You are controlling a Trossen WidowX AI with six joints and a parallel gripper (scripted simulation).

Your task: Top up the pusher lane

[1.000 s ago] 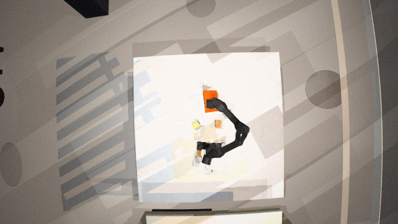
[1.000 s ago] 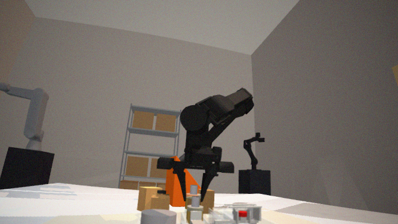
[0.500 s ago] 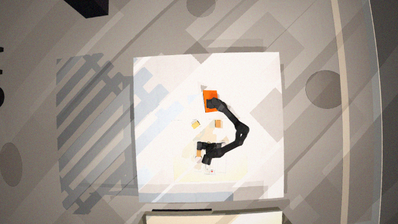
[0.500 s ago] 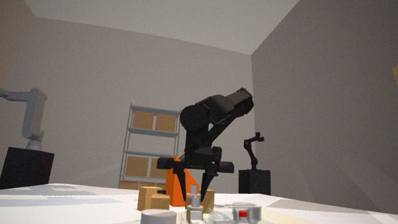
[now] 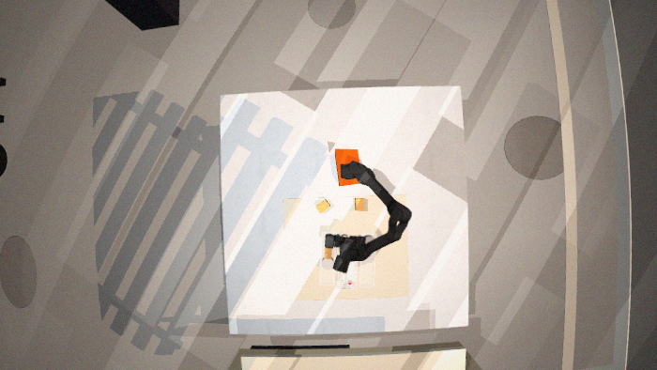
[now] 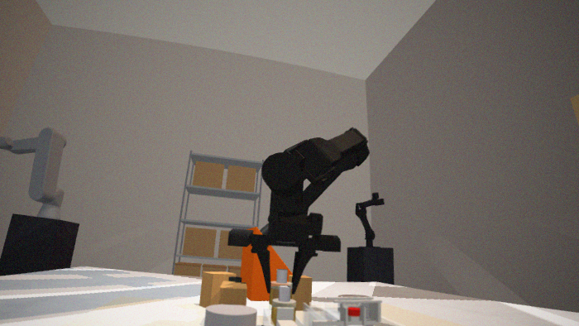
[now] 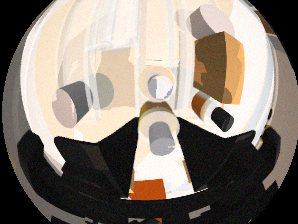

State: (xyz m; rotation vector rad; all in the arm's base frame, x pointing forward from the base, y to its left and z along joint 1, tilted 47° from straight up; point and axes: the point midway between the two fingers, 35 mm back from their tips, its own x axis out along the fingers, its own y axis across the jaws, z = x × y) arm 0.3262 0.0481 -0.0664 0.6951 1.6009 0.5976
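My gripper [image 6: 281, 292] [image 7: 157, 120] is shut on a jar with a pale, olive-tinted body and a grey knob [image 6: 282, 276] [image 7: 161, 141]. It holds the jar upright or nearly so; the arm hides it in the top view. A matching jar [image 6: 284, 294] [image 7: 160, 86] stands just beyond it in the clear-walled lane, on the side nearer the exterior camera. The two jars are in line and close together; whether they touch, and whether the held jar's base is on the lane floor, cannot be told. The pusher plate and front stop are not clearly visible.
Clear lanes run on both sides. A grey cylinder [image 7: 72, 104] is left in the wrist view; a brown box [image 7: 220, 67], another cylinder [image 7: 212, 22] and a dark-capped jar [image 7: 213, 111] are right. A red piece [image 5: 349, 283] [image 6: 353, 311] marks the rack's far end. An orange block [image 5: 347, 156] is at the arm's base.
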